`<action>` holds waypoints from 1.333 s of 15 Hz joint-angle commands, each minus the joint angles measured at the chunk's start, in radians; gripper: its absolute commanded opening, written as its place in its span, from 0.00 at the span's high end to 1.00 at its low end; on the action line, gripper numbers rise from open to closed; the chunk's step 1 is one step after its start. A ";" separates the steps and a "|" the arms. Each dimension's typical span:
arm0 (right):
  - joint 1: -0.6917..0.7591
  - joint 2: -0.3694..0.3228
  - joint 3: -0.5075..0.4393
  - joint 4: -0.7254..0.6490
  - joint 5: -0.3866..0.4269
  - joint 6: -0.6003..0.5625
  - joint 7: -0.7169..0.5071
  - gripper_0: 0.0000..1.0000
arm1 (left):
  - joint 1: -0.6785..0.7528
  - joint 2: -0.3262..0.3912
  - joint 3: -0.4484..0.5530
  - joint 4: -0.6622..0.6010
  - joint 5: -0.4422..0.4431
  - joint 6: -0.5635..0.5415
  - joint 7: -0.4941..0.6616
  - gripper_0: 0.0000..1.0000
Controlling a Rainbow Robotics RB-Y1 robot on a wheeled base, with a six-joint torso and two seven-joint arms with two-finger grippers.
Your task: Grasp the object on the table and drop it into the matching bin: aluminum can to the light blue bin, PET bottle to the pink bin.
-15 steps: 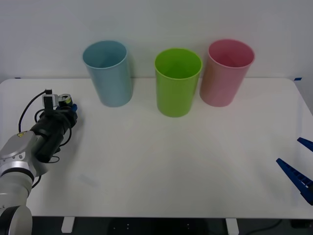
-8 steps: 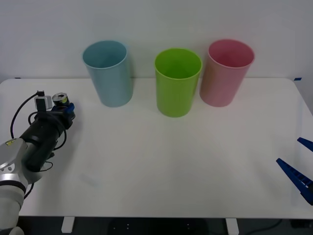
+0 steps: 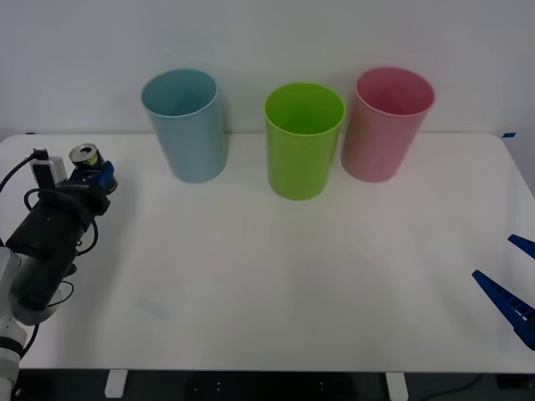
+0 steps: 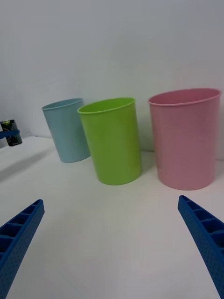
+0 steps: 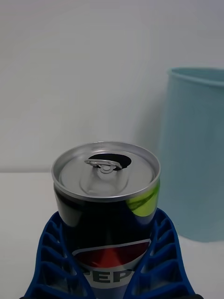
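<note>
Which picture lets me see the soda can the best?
The left wrist view: the can is big and close there, upright in the left gripper, with its silver top and logo showing. In the front view it is just a tiny can at the table's far left. In the right wrist view it shows small at the left edge.

Bright green bin (image 3: 304, 138), round, tapering downward, upright at the back of the tabletop between two other bins, just beside the one on the right. Plain pale wall (image 3: 276, 38) behind.
</note>
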 commanded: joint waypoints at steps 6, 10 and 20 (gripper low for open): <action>0.000 0.000 0.000 0.000 0.000 0.000 0.000 0.00 | 0.028 0.019 -0.002 -0.159 0.056 -0.014 0.070 1.00; 0.000 0.000 0.000 0.000 0.000 0.000 0.000 0.00 | 0.028 0.051 -0.002 -0.235 0.056 -0.057 0.215 1.00; 0.000 0.000 0.000 0.000 0.000 0.000 0.000 0.00 | -0.124 0.077 -0.049 -0.272 -0.086 -0.039 0.411 1.00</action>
